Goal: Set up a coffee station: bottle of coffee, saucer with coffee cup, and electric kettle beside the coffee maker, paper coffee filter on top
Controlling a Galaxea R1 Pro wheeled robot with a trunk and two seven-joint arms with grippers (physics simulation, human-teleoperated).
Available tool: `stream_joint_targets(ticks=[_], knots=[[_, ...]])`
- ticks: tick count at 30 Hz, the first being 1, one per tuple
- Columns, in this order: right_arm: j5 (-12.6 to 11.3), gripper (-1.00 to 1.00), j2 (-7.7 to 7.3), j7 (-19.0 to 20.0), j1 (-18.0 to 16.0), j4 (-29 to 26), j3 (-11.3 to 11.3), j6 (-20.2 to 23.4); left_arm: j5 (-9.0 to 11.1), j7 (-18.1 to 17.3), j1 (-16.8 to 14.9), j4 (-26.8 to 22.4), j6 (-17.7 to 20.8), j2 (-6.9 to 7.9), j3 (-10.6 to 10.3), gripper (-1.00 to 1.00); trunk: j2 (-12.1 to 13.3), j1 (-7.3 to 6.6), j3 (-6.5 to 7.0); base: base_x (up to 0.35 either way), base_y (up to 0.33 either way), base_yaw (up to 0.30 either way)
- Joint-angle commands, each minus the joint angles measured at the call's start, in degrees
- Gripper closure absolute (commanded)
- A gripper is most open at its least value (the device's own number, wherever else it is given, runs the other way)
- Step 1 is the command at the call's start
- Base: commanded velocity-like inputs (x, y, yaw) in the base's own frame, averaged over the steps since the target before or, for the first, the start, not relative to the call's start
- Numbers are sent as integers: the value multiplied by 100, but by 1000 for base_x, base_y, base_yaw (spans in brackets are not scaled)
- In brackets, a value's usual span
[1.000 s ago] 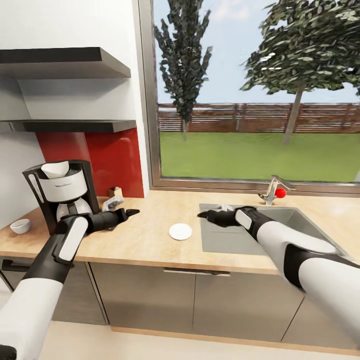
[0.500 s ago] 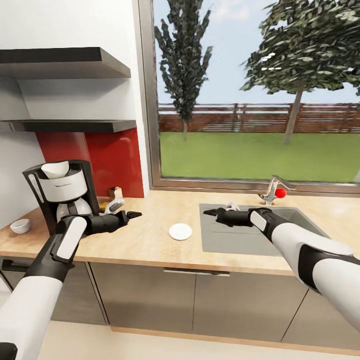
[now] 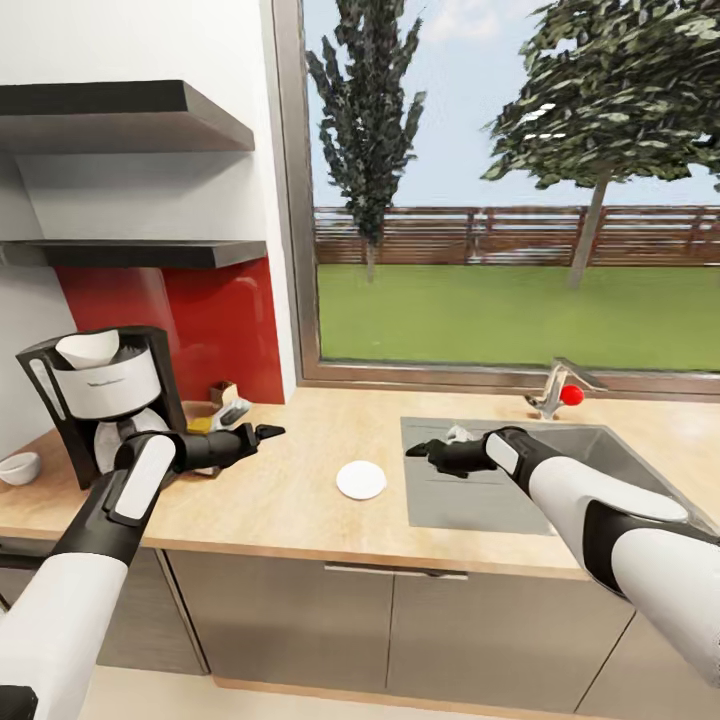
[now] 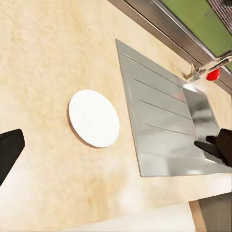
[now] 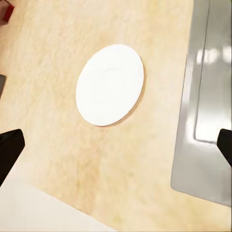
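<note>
The coffee maker [image 3: 100,400] stands at the left end of the kitchen countertop [image 3: 290,510], with the white paper coffee filter [image 3: 88,347] in its top. Left of it sits the coffee cup [image 3: 18,466]. The saucer [image 3: 361,480] [image 4: 94,118] [image 5: 110,84] lies flat between my two grippers. Just left of the saucer, my left gripper [image 3: 270,432] hovers open. My right gripper [image 3: 418,449] [image 4: 215,147] is open over the sink's near-left corner. A small yellow-lidded object behind my left forearm looks like the bottle of coffee [image 3: 225,408], standing upright. The kitchen shelf [image 3: 150,253] looks bare. The electric kettle is out of view.
A steel sink [image 3: 560,480] with drainboard fills the counter's right half. Its tap [image 3: 555,388] has a red knob and stands by the window. A red backsplash [image 3: 220,330] rises behind the coffee maker, and grey cabinet fronts [image 3: 380,630] lie below.
The head camera has shifted, so the whole scene sits a little differently. My right gripper has drawn back slightly toward the sink. The left arm holds nearly the same place.
</note>
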Motion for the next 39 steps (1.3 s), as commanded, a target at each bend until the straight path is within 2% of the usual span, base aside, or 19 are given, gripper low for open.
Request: stream_joint_targets(ticks=[1,2,7,15,22,28,29,34,35,39], knots=[[56,-100,50,-109,-5,-14,-44,21,-45,6,-4,0,12,0,1,-100,-14,5,-13,68,0,0],[53,-100,145,-260,-3,-9,-47,22,-40,82,0,0,5,-7,1,-100,-14,5,-13,28,0,0],[54,-100,323,-351,6,-5,-55,23,-37,133,23,6,-4,-17,-9,-100,-14,5,-13,12,0,0],[59,-100,365,-356,110,-9,-56,27,51,116,17,490,-24,-13,1,-100,-14,5,-13,187,0,0],[60,-100,369,-349,189,-5,-58,48,59,96,20,534,-30,-14,-20,-100,-14,5,-13,144,0,-12],[66,-100,369,-305,341,2,-47,75,60,70,25,536,-31,-10,-30,-100,-14,5,-13,10,0,-203],[69,-100,369,-261,378,2,-45,111,60,65,25,536,-31,-8,-31,-100,-14,5,-13,1,0,-229],[138,-100,358,624,538,12,-41,371,84,23,24,536,-18,16,-34,-100,-14,5,-13,0,0,-49],[251,-100,361,775,575,12,-27,389,121,-105,25,649,-15,28,-34,-100,-14,5,-13,0,0,-9],[396,-100,433,1273,615,13,-9,406,203,-606,18,1040,-25,43,-38,-100,-14,5,-13,0,0,-3]])
